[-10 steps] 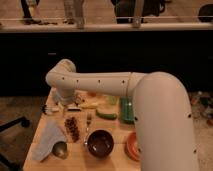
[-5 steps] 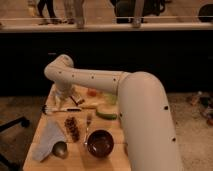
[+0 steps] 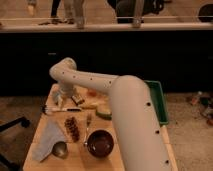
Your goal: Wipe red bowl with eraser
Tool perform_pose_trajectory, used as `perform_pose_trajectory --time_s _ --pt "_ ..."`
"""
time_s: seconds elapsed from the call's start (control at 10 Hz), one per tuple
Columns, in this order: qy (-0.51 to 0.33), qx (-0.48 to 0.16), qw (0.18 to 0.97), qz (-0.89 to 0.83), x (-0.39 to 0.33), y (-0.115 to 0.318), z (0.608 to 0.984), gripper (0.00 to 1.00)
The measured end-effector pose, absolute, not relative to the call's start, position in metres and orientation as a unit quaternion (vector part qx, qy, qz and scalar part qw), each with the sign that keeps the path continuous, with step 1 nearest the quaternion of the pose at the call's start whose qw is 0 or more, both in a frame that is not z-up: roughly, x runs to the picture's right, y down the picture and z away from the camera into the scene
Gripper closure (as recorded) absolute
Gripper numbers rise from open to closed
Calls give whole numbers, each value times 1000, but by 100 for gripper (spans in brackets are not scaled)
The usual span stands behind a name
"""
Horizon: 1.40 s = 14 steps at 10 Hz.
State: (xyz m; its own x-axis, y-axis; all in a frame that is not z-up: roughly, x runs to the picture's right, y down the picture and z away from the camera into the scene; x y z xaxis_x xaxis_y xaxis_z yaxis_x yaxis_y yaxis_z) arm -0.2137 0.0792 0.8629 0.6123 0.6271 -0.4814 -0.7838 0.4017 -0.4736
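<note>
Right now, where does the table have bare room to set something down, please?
Bare wood shows along the front of the table, between the spoon and dark bowl. The far end around the claw is crowded, brush included. The arm hides the right side.

I count one dark maroon round bowl (image 3: 100,143), one pale grey-blue crumpled cloth (image 3: 49,136), one silver metal spoon (image 3: 60,149), one fork (image 3: 88,125), one green rectangular plastic tray (image 3: 160,102) and one light wooden table (image 3: 77,159). One gripper (image 3: 61,100), down over the table's far left corner.
</note>
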Motion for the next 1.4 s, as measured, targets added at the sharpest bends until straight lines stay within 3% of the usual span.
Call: perform_pose_trajectory --time_s 0.8,1.4 --pt "103 -365 836 397 -204 54 935 20" --pt "99 -382 831 391 -184 55 964 20"
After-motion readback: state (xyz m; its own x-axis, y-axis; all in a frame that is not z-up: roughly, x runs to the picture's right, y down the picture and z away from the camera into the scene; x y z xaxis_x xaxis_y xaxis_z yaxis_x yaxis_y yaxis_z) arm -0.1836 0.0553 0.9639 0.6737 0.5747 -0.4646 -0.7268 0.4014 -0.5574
